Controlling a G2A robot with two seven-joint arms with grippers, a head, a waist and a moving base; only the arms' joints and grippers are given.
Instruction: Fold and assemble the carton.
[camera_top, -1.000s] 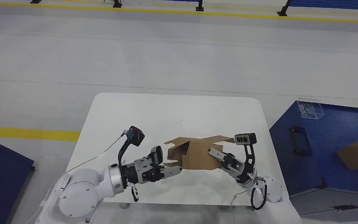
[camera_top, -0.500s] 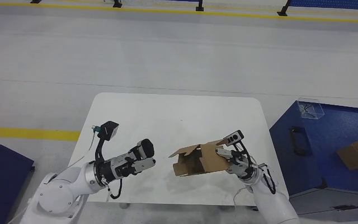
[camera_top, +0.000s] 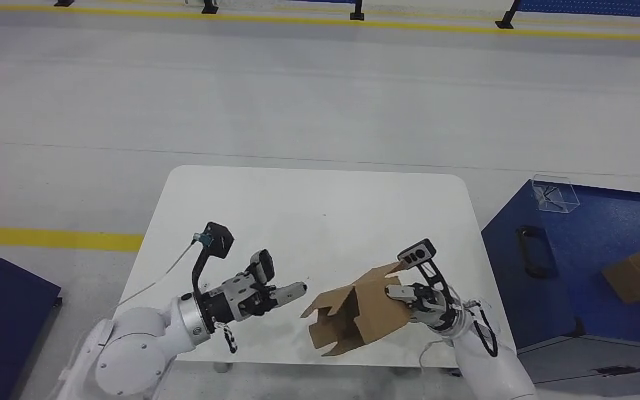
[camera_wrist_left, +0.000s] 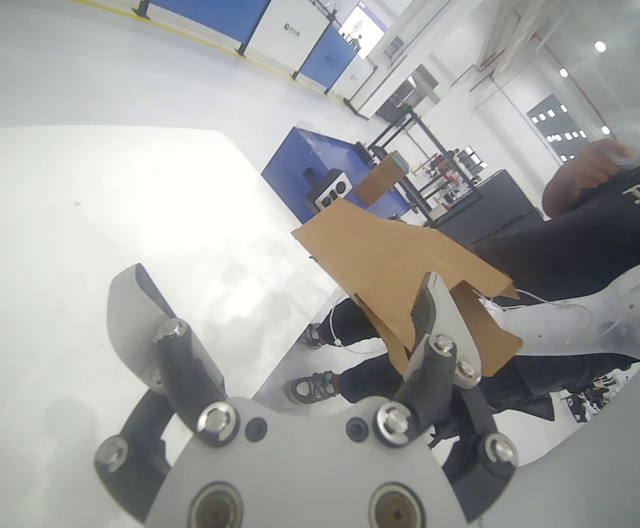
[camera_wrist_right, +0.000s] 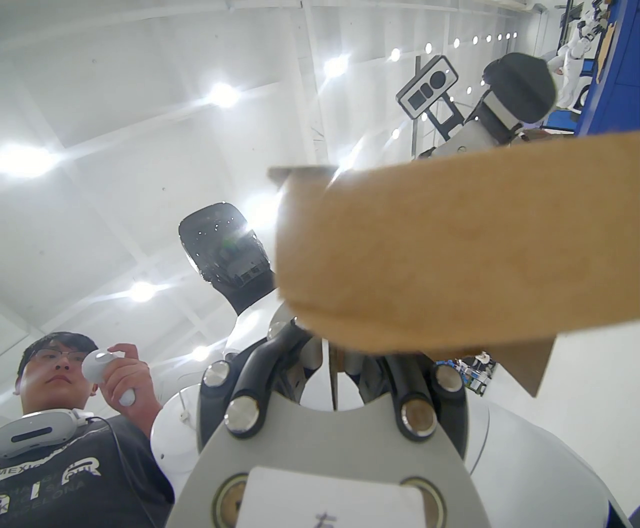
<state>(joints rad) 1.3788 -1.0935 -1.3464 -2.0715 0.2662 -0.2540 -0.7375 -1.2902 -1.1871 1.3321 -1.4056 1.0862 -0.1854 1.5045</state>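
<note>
Lower right of centre in top view: brown cardboard carton (camera_top: 358, 308), tilted, open end facing lower left, flaps loose. Held above white rounded-corner table (camera_top: 300, 200), close to its lower edge. Clamped at its right-hand side by right gripper (camera_top: 393, 294), fingers closed on one cardboard wall. Just left of carton: left gripper (camera_top: 298, 291), fingers (camera_wrist_left: 432, 305) spread wide, holding nothing. Nearest flap close beside one finger; contact unclear.
</note>
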